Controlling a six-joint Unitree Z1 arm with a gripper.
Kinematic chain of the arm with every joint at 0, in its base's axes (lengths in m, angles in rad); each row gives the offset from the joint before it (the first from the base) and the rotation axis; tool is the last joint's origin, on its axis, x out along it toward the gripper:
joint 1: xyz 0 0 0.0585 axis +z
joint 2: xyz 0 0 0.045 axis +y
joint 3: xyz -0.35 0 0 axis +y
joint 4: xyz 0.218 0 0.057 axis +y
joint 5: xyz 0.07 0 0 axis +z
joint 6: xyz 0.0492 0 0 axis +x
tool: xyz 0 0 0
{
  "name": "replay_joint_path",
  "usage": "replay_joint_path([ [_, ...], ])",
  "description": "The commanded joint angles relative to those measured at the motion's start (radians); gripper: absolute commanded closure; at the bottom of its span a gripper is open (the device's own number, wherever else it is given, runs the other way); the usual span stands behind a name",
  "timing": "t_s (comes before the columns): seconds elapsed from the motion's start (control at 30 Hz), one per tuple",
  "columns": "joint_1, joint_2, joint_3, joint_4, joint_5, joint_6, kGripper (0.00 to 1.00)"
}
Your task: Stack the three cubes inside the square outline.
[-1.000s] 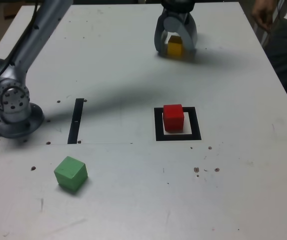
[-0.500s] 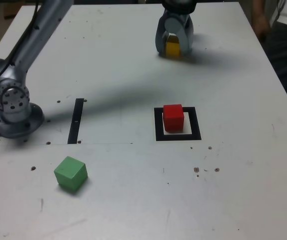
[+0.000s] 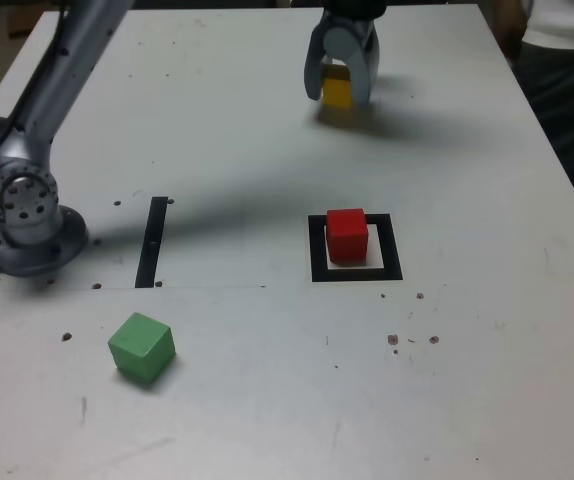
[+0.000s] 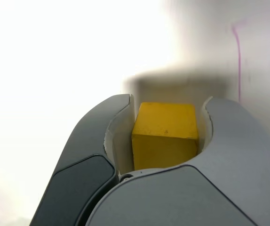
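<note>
The gripper [image 3: 339, 88] had its jaws clamped on the yellow cube [image 3: 337, 92] at the table's far end, well away from the red cube [image 3: 347, 234] sitting in the square outline [image 3: 317, 250]. It looked light, rigid and smooth-faced, so squeezing flat opposite sides seemed right. No labels or writing anywhere I could read.

table [image 3: 267, 400]: grey, speckled | black strip [image 3: 153, 240]: exterior view's left | person [image 3: 557, 40]: far right edge
</note>
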Motion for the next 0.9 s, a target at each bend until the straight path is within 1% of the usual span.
replay_joint_path([
  [0.0, -0.016, -0.04, 0.035, -0.01, -0.005, -0.019, 0.69],
  [0.23, -0.088, -0.173, 0.195, -0.058, -0.037, -0.124, 0.69],
  [0.43, -0.168, -0.257, 0.302, -0.081, -0.074, -0.245, 0.69],
  [0.5, -0.199, -0.281, 0.331, -0.082, -0.08, -0.289, 0.69],
  [0.67, -0.284, -0.331, 0.385, -0.077, -0.074, -0.402, 0.69],
  [0.87, -0.405, -0.366, 0.424, -0.065, -0.059, -0.562, 0.69],
])
